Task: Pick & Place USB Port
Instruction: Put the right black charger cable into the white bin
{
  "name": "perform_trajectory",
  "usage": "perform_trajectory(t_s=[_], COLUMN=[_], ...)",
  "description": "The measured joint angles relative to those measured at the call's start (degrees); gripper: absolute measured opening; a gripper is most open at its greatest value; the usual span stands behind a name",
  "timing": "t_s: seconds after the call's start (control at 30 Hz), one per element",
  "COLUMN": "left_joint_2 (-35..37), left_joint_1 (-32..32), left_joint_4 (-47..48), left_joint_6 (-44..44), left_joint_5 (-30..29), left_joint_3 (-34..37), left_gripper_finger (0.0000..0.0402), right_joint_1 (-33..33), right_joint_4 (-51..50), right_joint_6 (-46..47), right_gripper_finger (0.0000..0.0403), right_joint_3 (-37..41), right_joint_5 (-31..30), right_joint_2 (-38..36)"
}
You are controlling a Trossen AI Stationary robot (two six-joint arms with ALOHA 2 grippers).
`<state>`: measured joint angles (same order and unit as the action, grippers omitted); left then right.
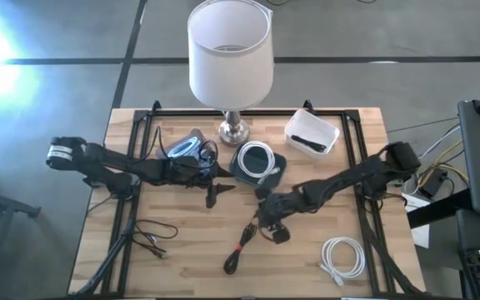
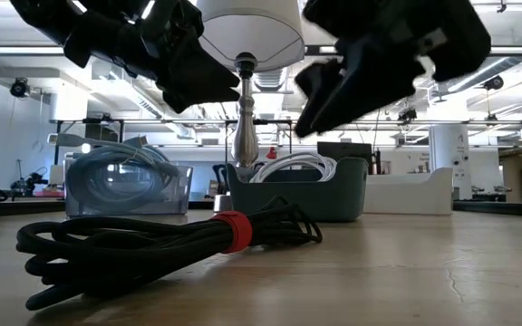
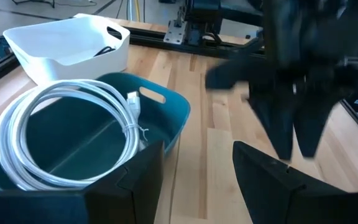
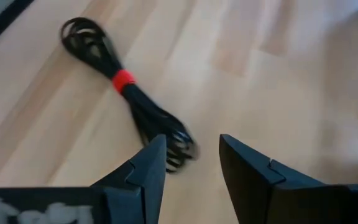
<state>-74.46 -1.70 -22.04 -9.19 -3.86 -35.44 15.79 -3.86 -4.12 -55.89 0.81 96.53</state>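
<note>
On the wooden table [image 1: 182, 250], under the white lamp [image 1: 230, 46], I am hovering my right gripper [image 4: 188, 163], fingers apart and empty, just above one end of the black cable bundle with the red band [image 1: 242, 247]. My left gripper [image 3: 194, 165] is hanging open beside the teal bin [image 3: 166, 115] holding a white coiled cable [image 3: 67, 127].

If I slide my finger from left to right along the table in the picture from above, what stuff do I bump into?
Thin black cable → clear bin of bluish cable → black cable with red band → white coiled cable.
</note>
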Motion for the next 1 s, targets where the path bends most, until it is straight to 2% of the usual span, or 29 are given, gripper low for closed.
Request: perform_trajectory(t_s=[0.13, 0.5, 0.7, 1.0], left_joint_2=[0.0, 0.0, 0.0, 0.0], left_joint_1=[-0.1, -0.3, -0.3, -0.3], left_joint_4=[0.0, 0.6, 1.1, 1.6], left_joint_6=[-0.1, -0.3, -0.1, -0.1], left_joint_5=[0.0, 0.0, 0.0, 0.0], left_joint_3=[0.0, 0.1, 0.1, 0.1], left_gripper_finger=[0.0195, 0.0195, 0.0195, 0.0195], right_joint_1=[0.0, 0.0, -0.1, 0.1], right_joint_4=[3.7, 1.5, -8.0, -14.4], right_joint_6=[0.0, -4.0, -3.0, 2.4], right_gripper_finger=[0.0136, 0.0123, 0.0111, 0.0068], right_joint_3=[-1.6, -10.0, -13.1, -13.3], right_joint_5=[4.1, 4.2, 4.1, 4.0], right_joint_2=[6.1, 18.2, 19.6, 18.7])
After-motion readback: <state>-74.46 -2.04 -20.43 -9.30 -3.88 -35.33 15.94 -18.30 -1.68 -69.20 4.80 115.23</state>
